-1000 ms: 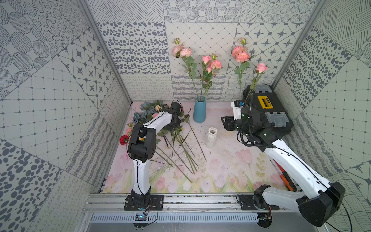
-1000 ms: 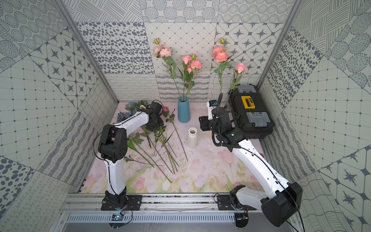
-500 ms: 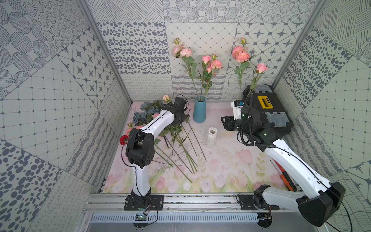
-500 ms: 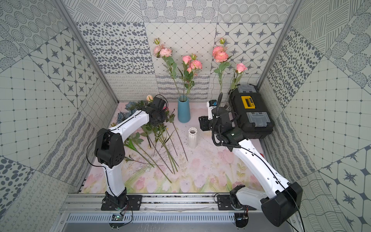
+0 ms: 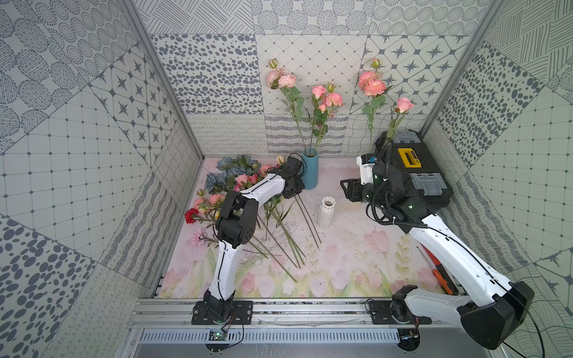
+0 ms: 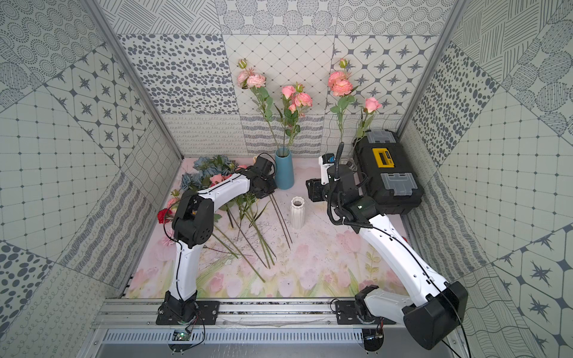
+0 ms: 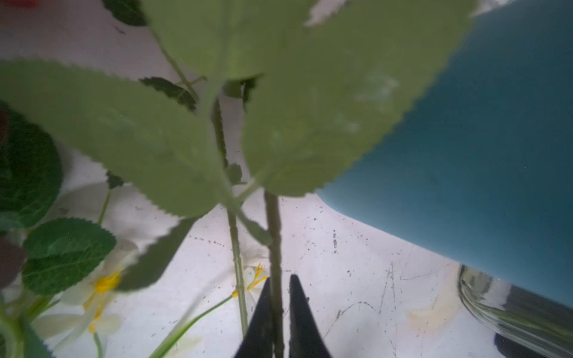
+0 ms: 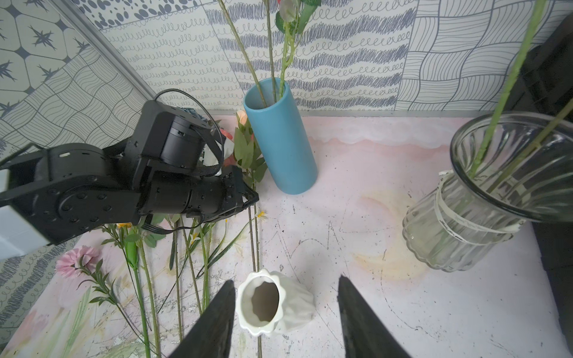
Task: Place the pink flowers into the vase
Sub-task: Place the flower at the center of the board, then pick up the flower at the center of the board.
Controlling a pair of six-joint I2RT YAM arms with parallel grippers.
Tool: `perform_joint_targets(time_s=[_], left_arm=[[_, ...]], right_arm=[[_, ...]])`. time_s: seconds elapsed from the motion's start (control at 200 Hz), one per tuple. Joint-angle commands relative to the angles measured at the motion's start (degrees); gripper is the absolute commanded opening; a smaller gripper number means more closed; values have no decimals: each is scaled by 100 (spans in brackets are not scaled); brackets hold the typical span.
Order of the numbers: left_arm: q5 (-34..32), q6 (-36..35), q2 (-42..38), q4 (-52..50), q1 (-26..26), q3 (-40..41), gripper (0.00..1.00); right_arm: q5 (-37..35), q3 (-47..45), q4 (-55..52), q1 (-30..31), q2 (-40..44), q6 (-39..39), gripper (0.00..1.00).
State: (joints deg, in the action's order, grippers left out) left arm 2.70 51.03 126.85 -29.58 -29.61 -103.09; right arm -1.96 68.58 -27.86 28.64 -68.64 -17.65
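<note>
Three pink flowers (image 5: 325, 97) stand in a blue vase (image 5: 310, 173) by the back wall. My left gripper (image 7: 280, 277) is low beside that vase (image 7: 465, 155). Its jaws are a little apart around the stem (image 7: 274, 232) of a peach flower. The stem lies against one finger, and a sliver of gap shows at the other. That flower's bud (image 5: 280, 159) sticks up behind the wrist. More pink flowers (image 5: 242, 179) lie in the pile at the left. My right gripper (image 8: 285, 280) hovers open and empty over a small white vase (image 8: 273, 302).
A glass vase (image 8: 465, 223) with two pink stems stands against a black toolbox (image 5: 415, 173) at the right. Blue-grey flowers (image 5: 229, 162), a red bloom (image 5: 191, 214) and loose stems (image 5: 285, 238) cover the left of the mat. An orange tool (image 5: 440, 279) lies at the front right.
My left arm has carried the peach flower toward the blue vase. Its jaws have since eased apart slightly. The right arm has not moved.
</note>
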Motion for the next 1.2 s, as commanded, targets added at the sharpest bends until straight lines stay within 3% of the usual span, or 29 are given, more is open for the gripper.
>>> perform_joint_targets(time_s=[0.0,0.11,0.255,0.495,0.645,0.795,1.196], left_arm=[[64,129,165,82,-28,-303,21],[-172,22,75,-242,-28,-404,39],[-684,-119,-451,-659,-28,-200,44],[-1456,-331,-1272,-1562,44,295,38],[-1301,-363,-1416,-1786,238,639,32],[-911,-261,-1521,-1350,442,1237,22],[-381,-70,-1102,-960,519,1551,22]], right_arm=[[47,117,40,27,-35,-103,54],[74,127,59,21,-62,-118,54],[101,121,87,22,-95,-144,54],[129,121,166,27,-219,-197,54],[126,95,201,27,-245,-222,54],[113,77,209,24,-246,-235,54],[152,77,214,22,-246,-239,54]])
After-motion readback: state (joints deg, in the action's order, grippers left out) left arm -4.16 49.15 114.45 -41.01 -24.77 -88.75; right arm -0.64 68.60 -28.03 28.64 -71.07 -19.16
